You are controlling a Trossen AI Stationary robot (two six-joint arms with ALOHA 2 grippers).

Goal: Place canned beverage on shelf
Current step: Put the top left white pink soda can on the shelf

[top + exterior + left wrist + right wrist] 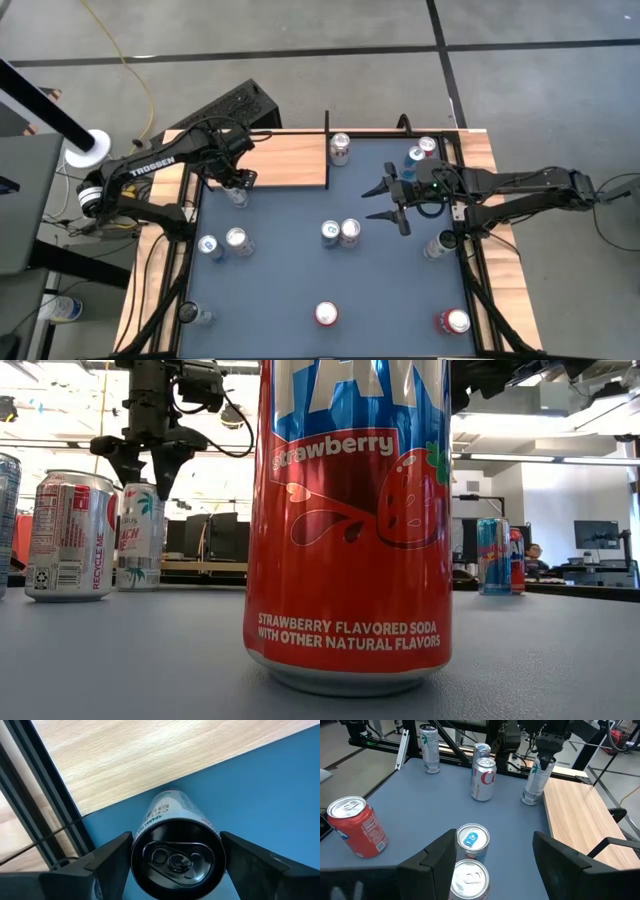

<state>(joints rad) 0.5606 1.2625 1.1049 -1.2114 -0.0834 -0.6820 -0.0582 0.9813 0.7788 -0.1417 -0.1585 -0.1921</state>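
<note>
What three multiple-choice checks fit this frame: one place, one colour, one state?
1. The can at the left tool stands:
A) on the shelf
B) on the blue tabletop beside the shelf
C) on the floor

2. The soda can nearest the low camera is mainly:
A) green
B) red
C) black

3. The right tool is:
A) open and empty
B) shut on a can
C) out of view

Key:
1 B, blue tabletop lies under it, with the shelf edge just beyond.
2 B, the strawberry soda can is red.
3 A, the right tool has its fingers spread above two cans.
</note>
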